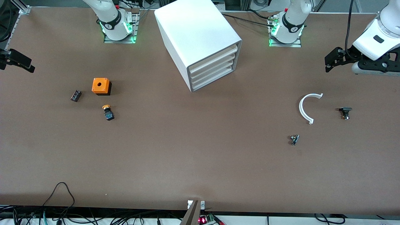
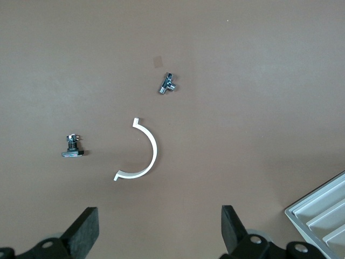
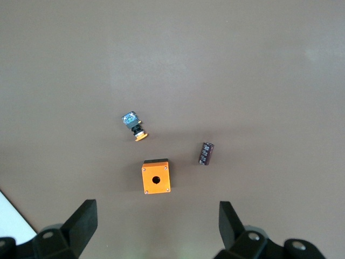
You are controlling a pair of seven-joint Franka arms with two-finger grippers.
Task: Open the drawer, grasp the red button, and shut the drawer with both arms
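The white cabinet stands between the arm bases with its four tray drawers all shut; its corner shows in the left wrist view. The red-capped button is hidden. My left gripper is open and empty over the table at the left arm's end; its wrist view looks down on bare table beside a white arc. My right gripper is open and empty over the right arm's end; its wrist view looks down beside the orange box.
An orange box with a hole, a button with an orange-yellow cap and a small dark part lie toward the right arm's end. A white arc, a black part and a metal fitting lie toward the left arm's end.
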